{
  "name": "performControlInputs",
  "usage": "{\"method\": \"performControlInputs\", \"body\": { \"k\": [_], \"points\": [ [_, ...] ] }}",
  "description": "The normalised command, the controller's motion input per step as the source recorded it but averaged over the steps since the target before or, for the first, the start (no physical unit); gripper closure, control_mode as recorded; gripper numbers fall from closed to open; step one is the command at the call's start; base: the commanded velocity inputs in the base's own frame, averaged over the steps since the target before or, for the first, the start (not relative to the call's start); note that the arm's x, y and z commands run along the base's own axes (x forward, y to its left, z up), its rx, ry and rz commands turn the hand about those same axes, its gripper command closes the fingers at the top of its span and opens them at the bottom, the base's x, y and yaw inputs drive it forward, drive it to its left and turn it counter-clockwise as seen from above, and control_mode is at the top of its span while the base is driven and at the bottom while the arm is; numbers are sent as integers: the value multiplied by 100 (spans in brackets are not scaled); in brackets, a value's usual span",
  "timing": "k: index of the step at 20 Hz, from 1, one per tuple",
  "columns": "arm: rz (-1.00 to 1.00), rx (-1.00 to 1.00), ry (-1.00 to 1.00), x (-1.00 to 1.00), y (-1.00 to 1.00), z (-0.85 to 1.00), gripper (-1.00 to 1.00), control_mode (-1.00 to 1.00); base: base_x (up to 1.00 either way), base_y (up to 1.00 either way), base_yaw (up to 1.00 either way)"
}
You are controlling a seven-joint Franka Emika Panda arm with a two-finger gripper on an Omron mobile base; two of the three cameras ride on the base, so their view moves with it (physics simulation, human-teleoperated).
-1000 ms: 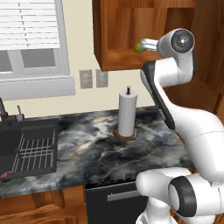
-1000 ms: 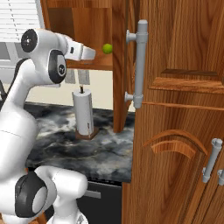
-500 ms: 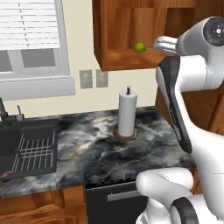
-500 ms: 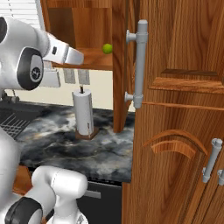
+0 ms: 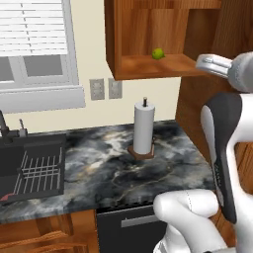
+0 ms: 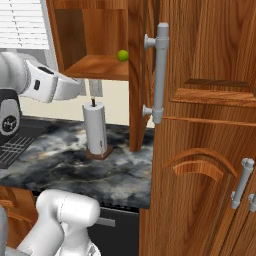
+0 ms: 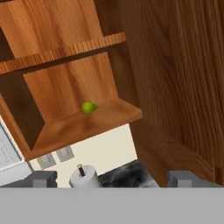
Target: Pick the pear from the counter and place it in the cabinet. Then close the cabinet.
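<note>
A cream kitchen wall stands behind the reddish wood cabinet (image 5: 148, 64), where the pear (image 5: 157, 53) sits on the shelf bottom, apart from everything; below, the paper towel roll (image 5: 144, 128) stands on the dark bench (image 5: 99, 173); the claw (image 7: 111, 179) is spread and empty; the door (image 6: 200, 100) hangs open, and a sweep striking its handle (image 6: 160, 72) off-line could jam the closing.

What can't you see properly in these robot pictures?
- Gripper: in the hand view a grey band cuts off all but its two tips.
- Pear: too small in every view to show a stem or which way it lies on the cabinet shelf.
- Cabinet door: cut off by the right base view's edges; its hinge side is hidden.
- Counter: its near right end is hidden behind the white arm in the left base view.
</note>
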Motion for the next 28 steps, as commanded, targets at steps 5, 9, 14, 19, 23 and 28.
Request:
{"method": "performControlInputs", "body": {
  "k": [5,9,14,19,23,28],
  "points": [
    [-5,22,-1,-100,-23,4,-100,-100,0,0,0],
    [-2,25,0,-99,-31,-7,-100,-100,0,0,0],
    [0,8,0,-77,-15,-69,-100,-100,0,0,0],
    [0,1,-6,-62,-20,-37,-100,-100,0,0,0],
    [0,10,-4,-51,-50,1,-100,-100,0,0,0],
    [-1,21,0,-10,-80,10,-100,-100,0,0,0]
  ]
}}
